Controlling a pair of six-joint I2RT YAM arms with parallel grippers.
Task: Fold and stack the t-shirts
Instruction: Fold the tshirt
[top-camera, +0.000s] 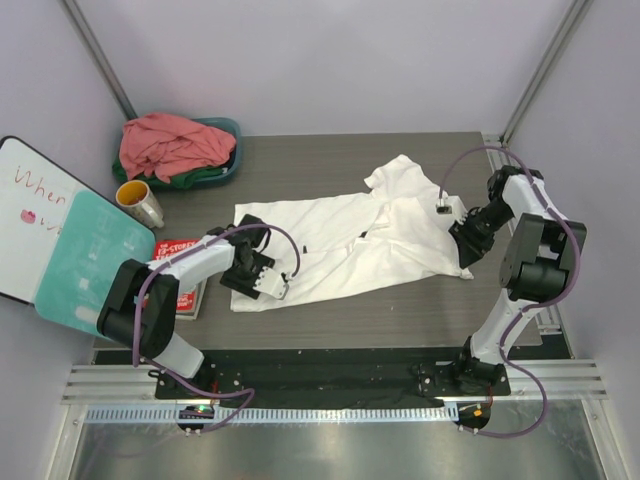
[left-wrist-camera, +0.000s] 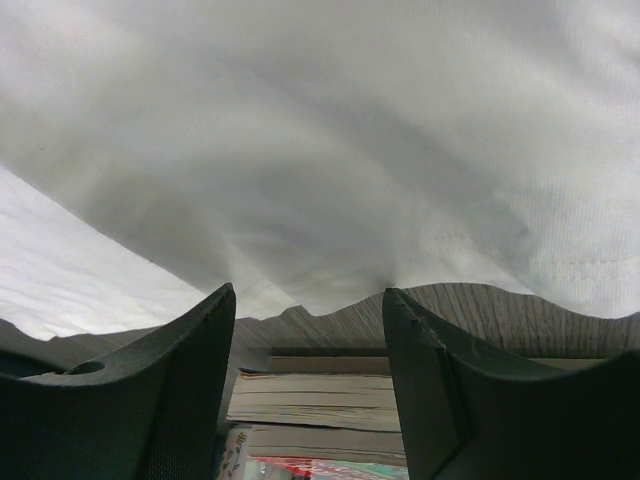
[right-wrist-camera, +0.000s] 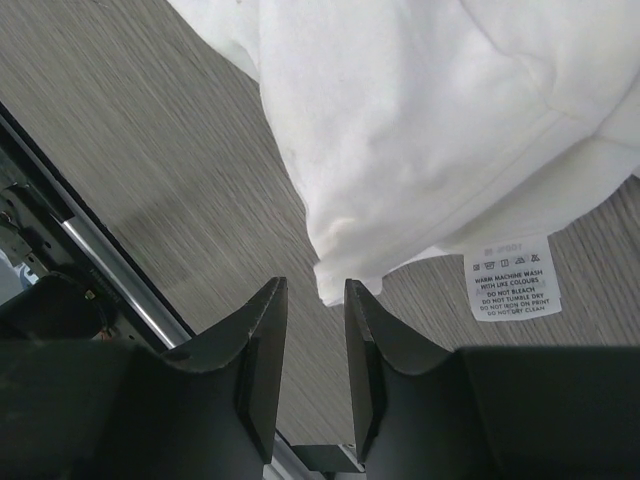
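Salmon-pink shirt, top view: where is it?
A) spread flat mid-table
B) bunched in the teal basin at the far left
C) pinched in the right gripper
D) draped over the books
B: the salmon-pink shirt lies heaped in the teal basin; the one spread on the table is the white shirt.

Three t-shirts (top-camera: 340, 240), one teal basin (top-camera: 232, 128), one mug (top-camera: 140, 203), one whiteboard (top-camera: 25, 210)
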